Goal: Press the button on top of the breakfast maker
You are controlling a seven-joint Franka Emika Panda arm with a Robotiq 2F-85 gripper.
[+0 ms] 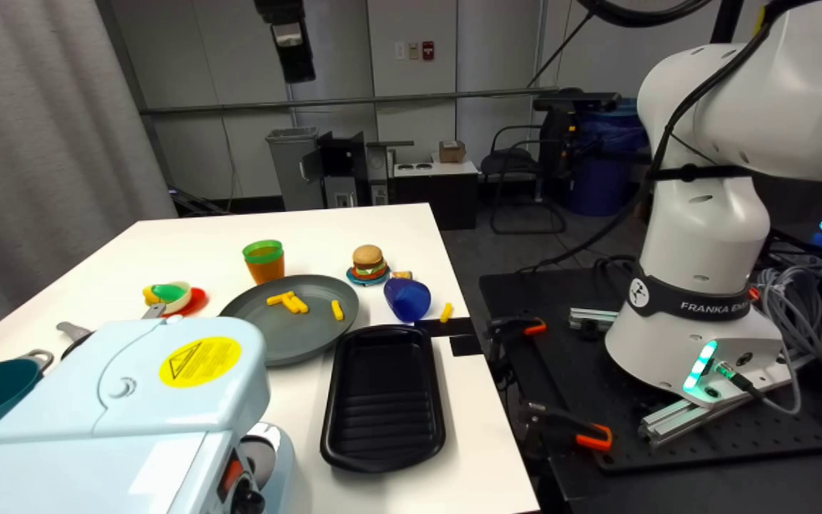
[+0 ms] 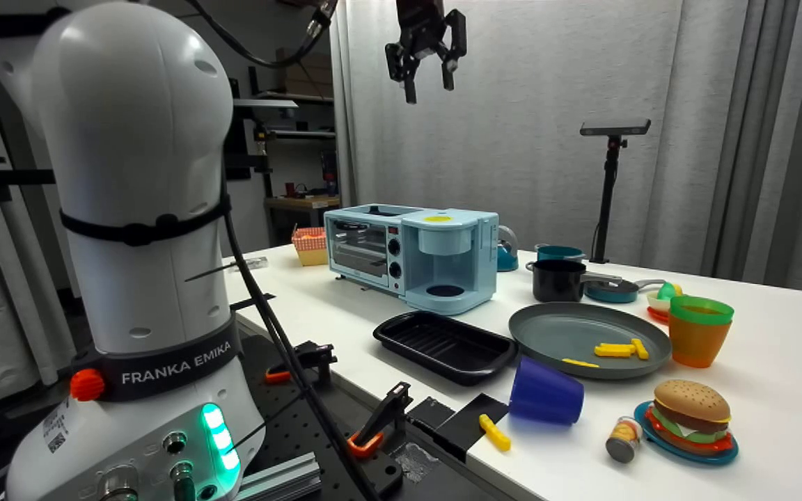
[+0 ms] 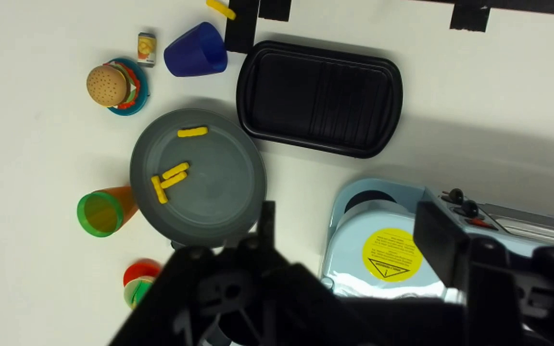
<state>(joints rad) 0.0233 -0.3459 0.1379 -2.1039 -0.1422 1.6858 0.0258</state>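
The pale-blue breakfast maker (image 1: 47,467) stands on the white table, with a yellow label on its rounded top. It shows in an exterior view (image 2: 488,243) and in the wrist view (image 3: 344,254), partly covered by my fingers. Its front panel has dark knobs and a red switch (image 3: 480,222). A crescent mark (image 1: 123,387) shows on its top; I cannot tell if it is a button. My gripper (image 2: 429,90) is open and empty, high above the table. In the wrist view its fingers (image 3: 348,209) are spread, with the yellow label between them, well apart from the appliance.
A black ribbed tray (image 3: 282,91) and a dark round plate (image 3: 219,182) with yellow sticks lie beside the appliance. A blue cup (image 2: 547,393), toy burger (image 2: 692,417), orange-green cup (image 2: 699,334) and black pot (image 2: 557,280) stand nearby.
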